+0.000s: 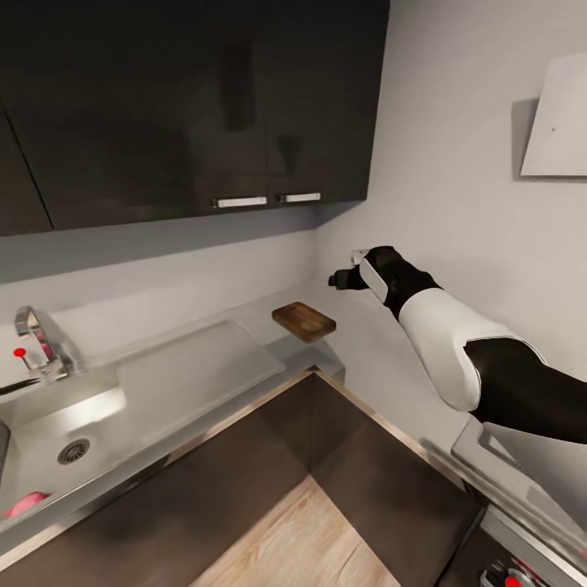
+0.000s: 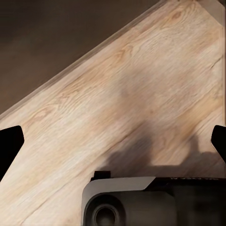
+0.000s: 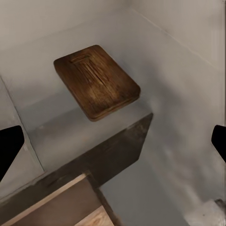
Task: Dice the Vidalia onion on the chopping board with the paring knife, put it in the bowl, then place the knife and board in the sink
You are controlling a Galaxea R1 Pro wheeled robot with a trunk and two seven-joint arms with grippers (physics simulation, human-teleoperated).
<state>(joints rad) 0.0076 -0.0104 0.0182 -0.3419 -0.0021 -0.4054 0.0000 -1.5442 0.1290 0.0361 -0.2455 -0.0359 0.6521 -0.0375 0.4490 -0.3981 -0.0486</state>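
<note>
Right tool (image 1: 336, 280) spread, empty, above corner countertop (image 1: 359, 334) near chopping board (image 1: 304, 320); left tool (image 2: 113, 141) spread.

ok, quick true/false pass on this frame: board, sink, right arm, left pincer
1. The brown wooden chopping board lies on the grey countertop near the corner. True.
2. The right pincer grips the board. False: it hangs open above the countertop, apart from the board.
3. The steel sink sits left of the board in the head view. True.
4. The left pincer holds a knife. False: it is open over the wooden floor, holding nothing.
5. The board stands upright against the wall. False: it lies flat.
</note>
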